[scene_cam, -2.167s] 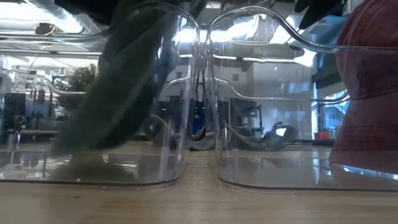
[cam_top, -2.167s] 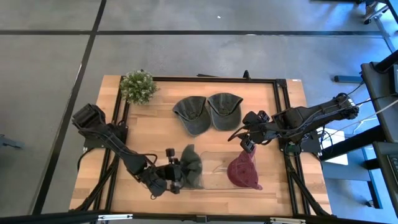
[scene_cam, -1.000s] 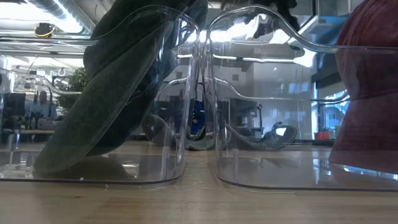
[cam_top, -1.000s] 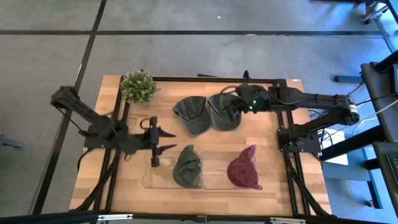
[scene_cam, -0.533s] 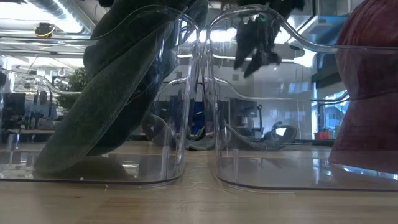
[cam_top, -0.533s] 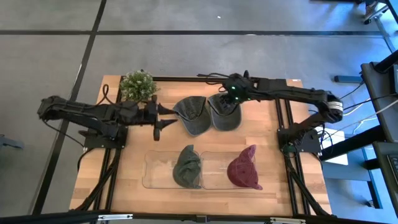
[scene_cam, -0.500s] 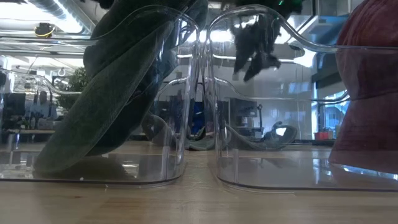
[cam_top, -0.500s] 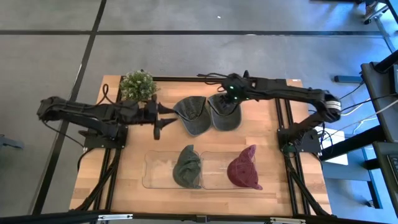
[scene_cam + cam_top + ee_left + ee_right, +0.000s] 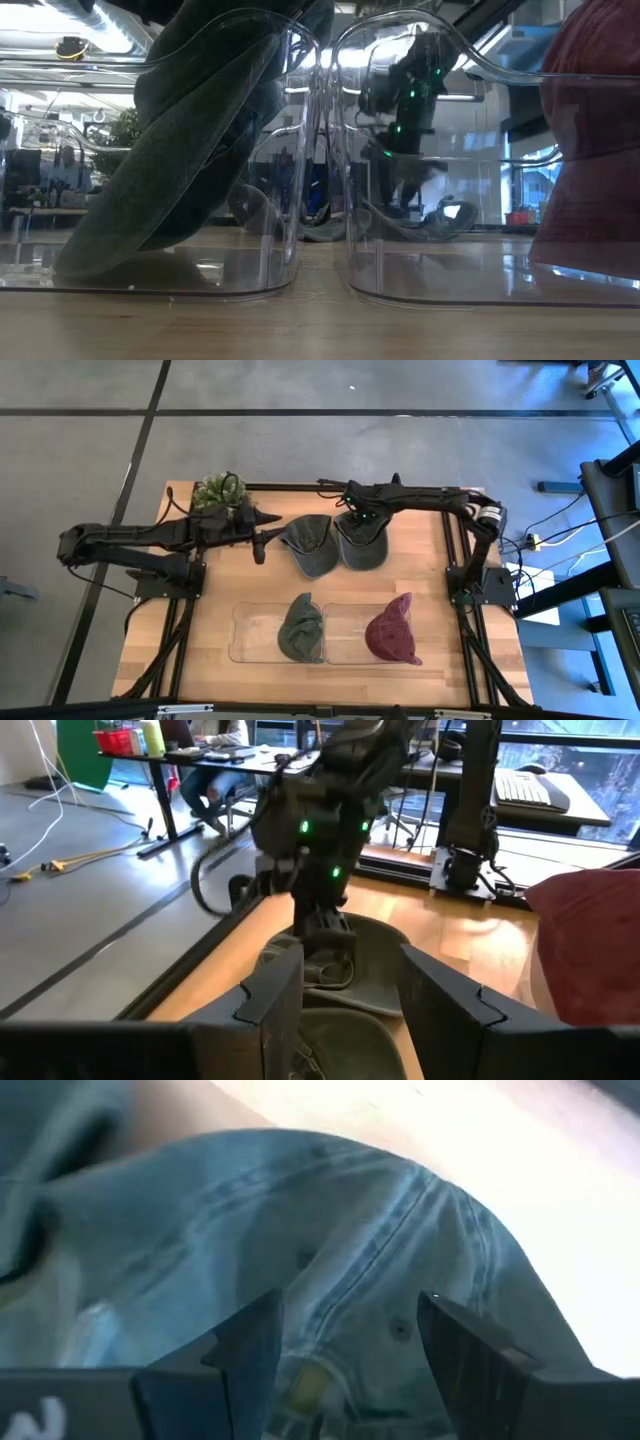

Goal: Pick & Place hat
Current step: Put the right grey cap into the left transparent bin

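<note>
Two grey-green caps are lying side by side at the back middle of the wooden table (image 9: 215, 615). The left gripper (image 9: 262, 536) is hovering at the outer edge of the left grey cap (image 9: 307, 544), its fingers (image 9: 270, 1000) partly open and gripping nothing. The right gripper (image 9: 350, 513) is poised directly over the back of the right grey cap (image 9: 361, 538), jaws parted on either side of the crown seams and not closed on the fabric. Nearer the front edge, two clear bins are sitting touching each other: the left bin (image 9: 248, 642) is holding a dark green cap (image 9: 301, 628), the right bin (image 9: 345, 635) a maroon cap (image 9: 392, 630). A potted plant (image 9: 219, 492) is standing at the back left corner
</note>
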Motion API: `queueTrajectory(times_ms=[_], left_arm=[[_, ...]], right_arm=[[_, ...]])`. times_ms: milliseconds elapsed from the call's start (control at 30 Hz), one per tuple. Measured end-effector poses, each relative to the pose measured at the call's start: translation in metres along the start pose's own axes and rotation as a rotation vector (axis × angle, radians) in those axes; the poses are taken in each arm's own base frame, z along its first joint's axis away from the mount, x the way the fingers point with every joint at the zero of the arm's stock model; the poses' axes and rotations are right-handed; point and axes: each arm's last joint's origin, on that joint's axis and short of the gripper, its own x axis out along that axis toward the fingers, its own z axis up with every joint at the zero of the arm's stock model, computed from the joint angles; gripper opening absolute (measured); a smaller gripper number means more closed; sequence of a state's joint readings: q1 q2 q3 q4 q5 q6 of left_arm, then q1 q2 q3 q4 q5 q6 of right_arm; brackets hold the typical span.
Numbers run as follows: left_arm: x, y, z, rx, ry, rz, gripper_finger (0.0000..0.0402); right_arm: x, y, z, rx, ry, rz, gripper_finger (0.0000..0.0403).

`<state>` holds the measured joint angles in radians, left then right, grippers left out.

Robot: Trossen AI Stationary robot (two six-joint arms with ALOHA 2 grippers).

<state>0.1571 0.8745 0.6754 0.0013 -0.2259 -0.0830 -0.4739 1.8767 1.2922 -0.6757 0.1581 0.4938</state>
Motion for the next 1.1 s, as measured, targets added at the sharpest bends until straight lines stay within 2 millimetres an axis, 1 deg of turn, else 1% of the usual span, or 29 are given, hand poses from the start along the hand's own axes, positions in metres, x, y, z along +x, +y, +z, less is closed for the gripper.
queueTrajectory(times_ms=[133, 267, 333, 433, 633, 700, 800, 867, 1000, 1100], left_arm=[[0.001, 0.003, 0.000, -0.003, 0.001, 0.000, 0.0157], [0.001, 0.005, 0.000, -0.005, 0.001, 0.008, 0.0157], [0.001, 0.005, 0.000, -0.005, 0.001, 0.011, 0.0157], [0.001, 0.005, 0.000, -0.005, 0.001, 0.011, 0.0157], [0.001, 0.005, 0.000, -0.005, 0.004, 0.012, 0.0157], [0.001, 0.005, 0.000, -0.005, 0.005, 0.011, 0.0157], [0.001, 0.005, 0.000, -0.018, 0.005, 0.011, 0.0157], [0.001, 0.005, 0.000, -0.038, 0.005, 0.011, 0.0157], [0.001, 0.005, 0.000, -0.040, 0.005, 0.009, 0.0157], [0.001, 0.005, 0.000, -0.042, 0.005, 0.009, 0.0157]], right_arm=[[0.020, -0.001, -0.001, 0.031, 0.046, -0.012, 0.0230], [0.035, -0.001, -0.004, 0.028, 0.098, 0.003, 0.0204], [0.041, 0.000, -0.005, 0.023, 0.114, -0.005, 0.0181], [0.044, 0.000, -0.006, 0.009, 0.118, -0.008, 0.0137], [0.043, 0.000, -0.005, -0.063, 0.110, -0.001, 0.0036], [0.041, 0.000, -0.005, -0.095, 0.107, 0.004, 0.0016], [0.031, -0.001, -0.006, -0.117, 0.108, -0.002, 0.0020], [0.015, -0.002, -0.006, -0.133, 0.088, 0.002, 0.0021], [-0.025, -0.003, -0.006, -0.153, 0.005, -0.004, 0.0015], [-0.063, 0.000, -0.006, -0.153, -0.115, 0.060, 0.0015]])
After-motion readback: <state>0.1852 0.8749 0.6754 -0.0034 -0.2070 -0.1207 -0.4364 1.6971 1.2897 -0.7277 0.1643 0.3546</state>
